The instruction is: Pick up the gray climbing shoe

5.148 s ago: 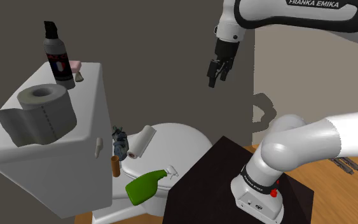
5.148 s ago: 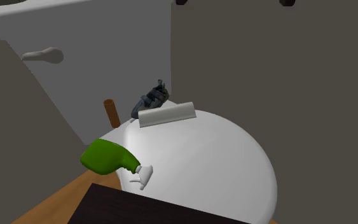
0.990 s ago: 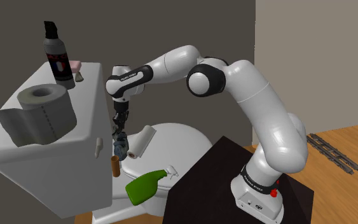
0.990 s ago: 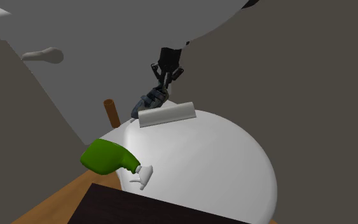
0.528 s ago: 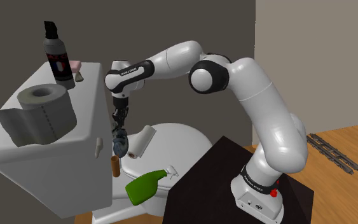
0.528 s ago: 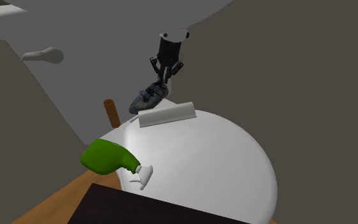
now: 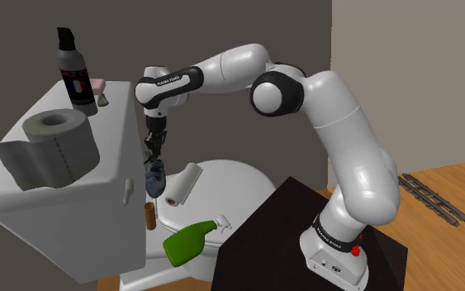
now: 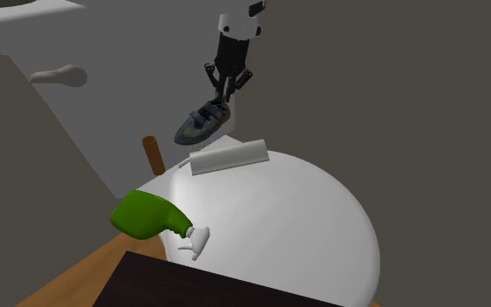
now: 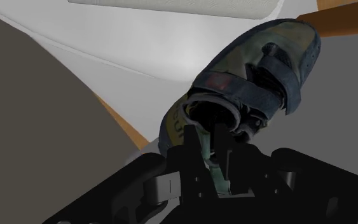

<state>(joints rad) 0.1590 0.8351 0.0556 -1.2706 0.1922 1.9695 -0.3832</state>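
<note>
The shoe has risen, its heel pinched in the closed claw.

Inside the climbing shoe, the tips of the gripper are hidden.

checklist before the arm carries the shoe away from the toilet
1. gripper shut on the climbing shoe: ok, the fingers clasp its heel end.
2. Shoe off the toilet lid: ok, it hangs above it.
3. Shoe apart from the white roll: ok.
4. Shoe level: not ok, the toe hangs lower than the heel.
5. Gap to the tank wall: cannot tell.
</note>
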